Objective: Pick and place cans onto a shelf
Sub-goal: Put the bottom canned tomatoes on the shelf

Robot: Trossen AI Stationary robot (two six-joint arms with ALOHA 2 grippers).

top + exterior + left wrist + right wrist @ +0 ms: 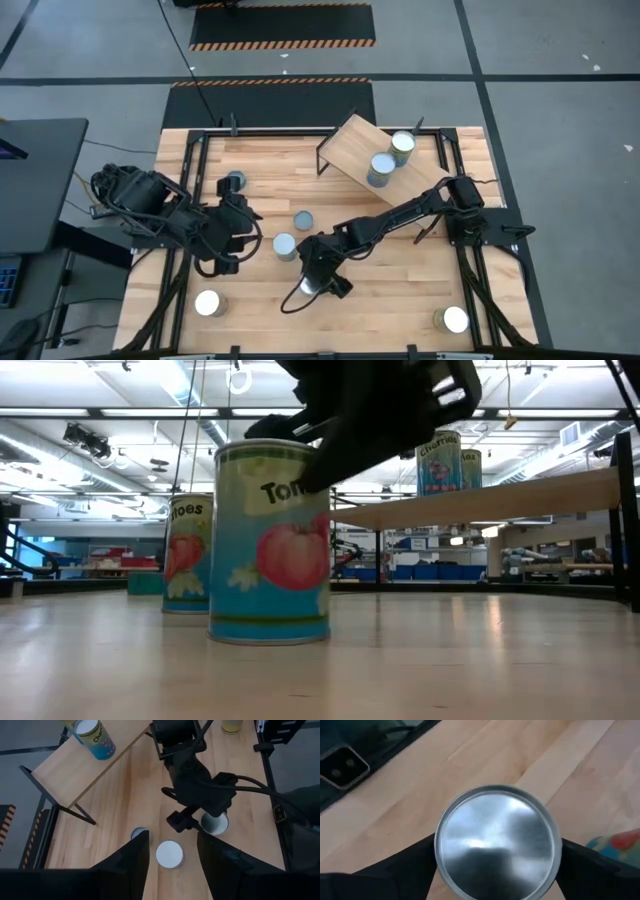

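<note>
We see the right gripper [316,283] lowered over a tomato can [270,540] standing on the tabletop [400,290], its fingers [400,865] spread on either side of the silver top, grip not yet clear. Two cans [392,158] stand on the shelf [350,145]. The left gripper [240,235] waits half-open and empty near another can [284,246].

Eight cans [285,246], one shelf [352,146]

Bright overhead strip lights, glare on can top [496,840]; near hand silhouetted, blurred
</note>
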